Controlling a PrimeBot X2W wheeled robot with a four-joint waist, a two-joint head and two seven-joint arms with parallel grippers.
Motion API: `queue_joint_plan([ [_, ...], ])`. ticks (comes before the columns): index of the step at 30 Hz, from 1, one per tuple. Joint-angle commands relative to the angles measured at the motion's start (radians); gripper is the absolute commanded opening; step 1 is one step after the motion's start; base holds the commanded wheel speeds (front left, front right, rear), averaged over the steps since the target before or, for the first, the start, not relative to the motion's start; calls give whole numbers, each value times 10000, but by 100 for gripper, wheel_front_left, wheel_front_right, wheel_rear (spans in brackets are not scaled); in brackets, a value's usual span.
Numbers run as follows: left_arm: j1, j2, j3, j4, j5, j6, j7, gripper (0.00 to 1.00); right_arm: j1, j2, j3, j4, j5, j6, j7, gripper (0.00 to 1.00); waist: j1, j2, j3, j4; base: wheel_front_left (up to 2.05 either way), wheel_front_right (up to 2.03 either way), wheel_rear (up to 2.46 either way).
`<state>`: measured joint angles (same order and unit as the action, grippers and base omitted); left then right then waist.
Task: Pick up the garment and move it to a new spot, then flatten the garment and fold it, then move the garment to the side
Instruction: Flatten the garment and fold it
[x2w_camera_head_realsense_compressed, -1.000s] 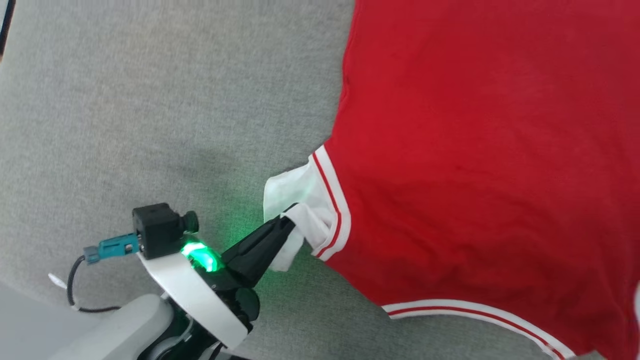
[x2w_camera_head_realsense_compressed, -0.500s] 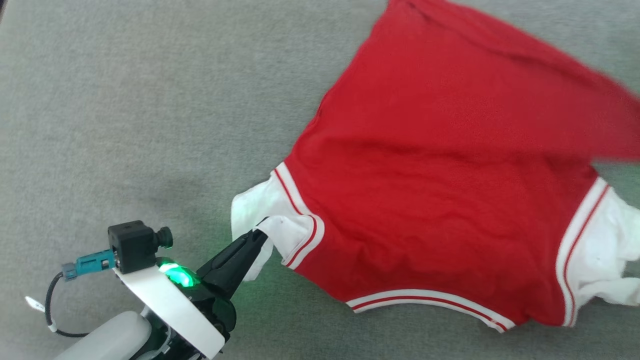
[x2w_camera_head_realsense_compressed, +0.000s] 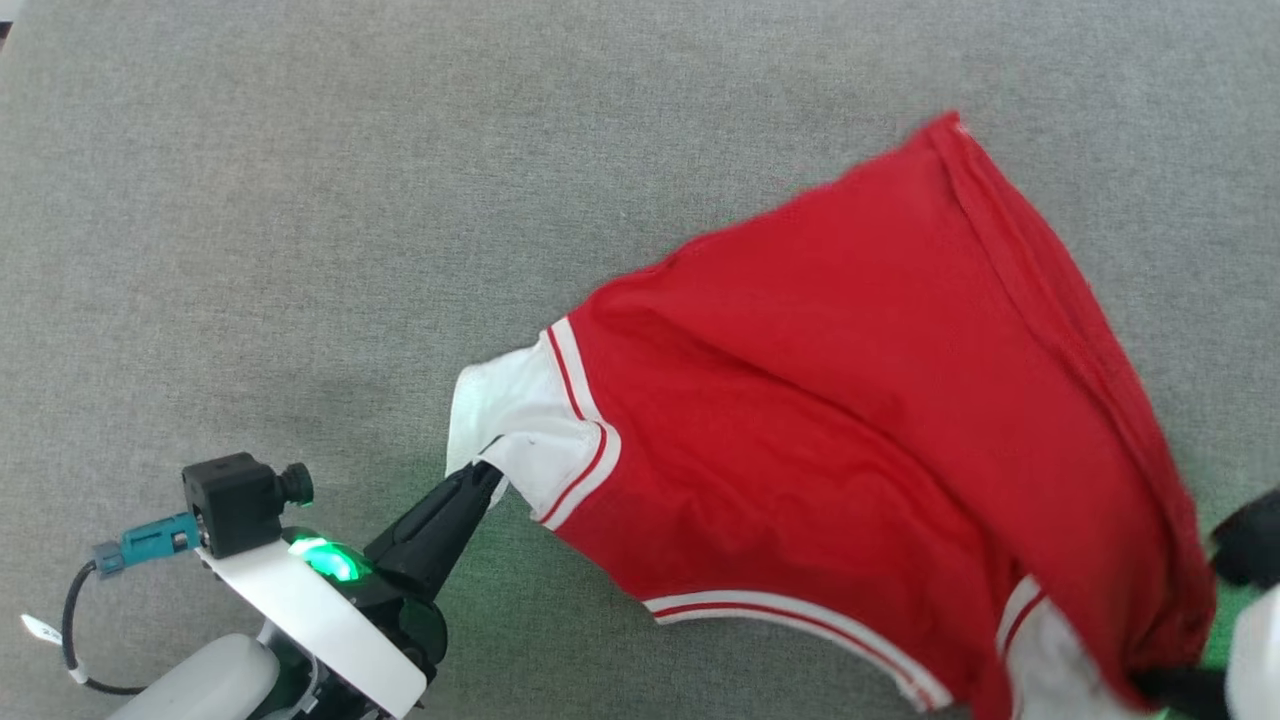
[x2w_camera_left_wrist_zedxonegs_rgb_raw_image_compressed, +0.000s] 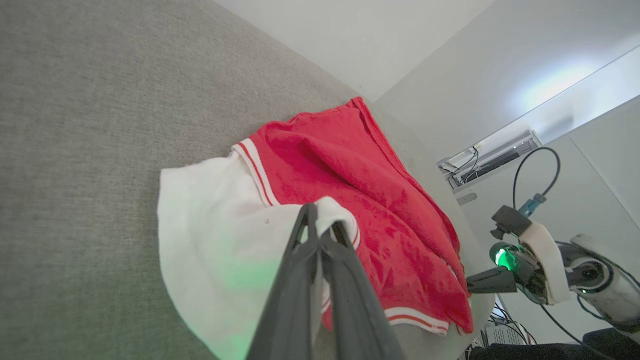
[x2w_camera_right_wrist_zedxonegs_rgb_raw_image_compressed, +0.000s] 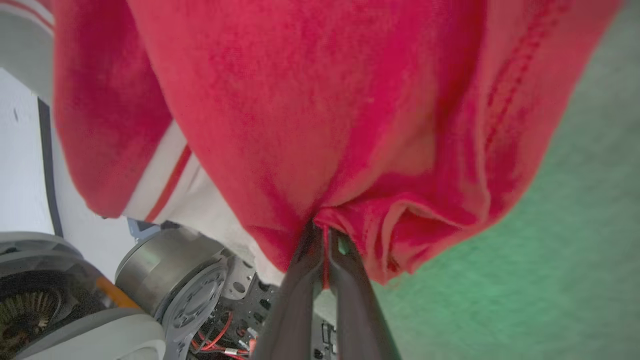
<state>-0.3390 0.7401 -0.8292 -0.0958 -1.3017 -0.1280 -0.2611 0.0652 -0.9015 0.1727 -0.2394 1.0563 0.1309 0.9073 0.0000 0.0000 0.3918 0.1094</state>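
The garment (x2w_camera_head_realsense_compressed: 850, 400) is bright red with white sleeve ends and red-and-white striped trim. The surface (x2w_camera_head_realsense_compressed: 300, 200) is flecked grey. The left gripper (x2w_camera_head_realsense_compressed: 485, 472) is black, lit green.

Garment (x2w_camera_head_realsense_compressed: 850, 400) on grey fabric surface (x2w_camera_head_realsense_compressed: 300, 200)

Shirt (x2w_camera_head_realsense_compressed: 850, 400): on the table (x2w_camera_head_realsense_compressed: 300, 200), lying between the two grippers. I cannot tell how much of it touches the table.
Left gripper (x2w_camera_head_realsense_compressed: 487, 472): at the shirt's left side, on the robot's side of it. Its fingers are pinched together on the end of the left sleeve (x2w_camera_head_realsense_compressed: 510, 420).
Right gripper (x2w_camera_right_wrist_zedxonegs_rgb_raw_image_compressed: 321, 237): at the shirt's right near corner. Its fingers are pinched on a bunch of the shirt, just beside the other sleeve (x2w_camera_head_realsense_compressed: 1050, 650).
Far corner (x2w_camera_head_realsense_compressed: 950, 125): the part of the shirt farthest from the robot, well apart from both grippers.
Near edge (x2w_camera_head_realsense_compressed: 780, 610): runs along the shirt between the two sleeves.
Robot's base (x2w_camera_right_wrist_zedxonegs_rgb_raw_image_compressed: 150, 280): below the shirt, near the right gripper.
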Motion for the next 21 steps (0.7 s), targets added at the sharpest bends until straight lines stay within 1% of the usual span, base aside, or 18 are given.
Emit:
queue_joint_plan([
  [1, 148, -36, 80, 20, 36, -32, -54, 0, 350, 226, 56, -112, -145, -2, 131, 0, 0, 0, 8, 5, 0, 0, 0],
  [3, 211, -74, 127, 27, 91, -32, -54, 0, 812, 584, 65, -391, -459, -2, 244, 0, 0, 0, 18, 5, 0, 0, 0],
  [4, 232, -115, 184, 49, 104, -33, -54, 0, 1073, 966, 105, -565, -753, -3, 349, 0, 0, 0, 24, -14, 0, 0, 0],
  [8, 265, -158, 144, 132, 167, -34, -54, 0, 1060, 1581, -78, -694, -1340, -3, 248, 0, 0, 0, 2, -61, 0, 0, 0],
  [9, 262, -158, 140, 145, 161, -35, -54, 0, 1005, 1700, -177, -737, -1475, -3, 162, 22, 0, 0, -13, -76, 0, 0, 0],
  [10, 261, -152, 138, 152, 152, -35, -55, 0, 963, 1716, -251, -841, -1593, -3, 133, 82, 0, 0, -25, -89, 0, 0, 0],
  [11, 266, -142, 139, 164, 143, -36, -55, 0, 959, 1705, -365, -957, -1683, -3, 103, 100, 0, 0, -36, -104, 0, 0, 0],
  [14, 331, -122, 155, 177, 133, -36, -55, 0, 1063, 1675, -973, -1388, -1828, -3, 74, 100, 0, 0, -81, -151, 0, 0, 0],
  [17, 382, -157, 185, 161, 143, -37, -55, 0, 1178, 1584, -1929, -1977, -1725, -3, 142, 100, 0, 0, -96, -159, 0, 0, 0],
  [19, 362, -197, 187, 135, 177, -38, -55, 0, 962, 1541, -2687, -2369, -1627, -3, 212, 100, 0, 0, -84, -142, 0, 0, 0],
  [21, 321, -254, 153, 120, 209, -38, -55, 0, 432, 1527, -3368, -2524, -1767, -3, 246, 100, 0, 0, -41, -100, 0, 0, 0],
])
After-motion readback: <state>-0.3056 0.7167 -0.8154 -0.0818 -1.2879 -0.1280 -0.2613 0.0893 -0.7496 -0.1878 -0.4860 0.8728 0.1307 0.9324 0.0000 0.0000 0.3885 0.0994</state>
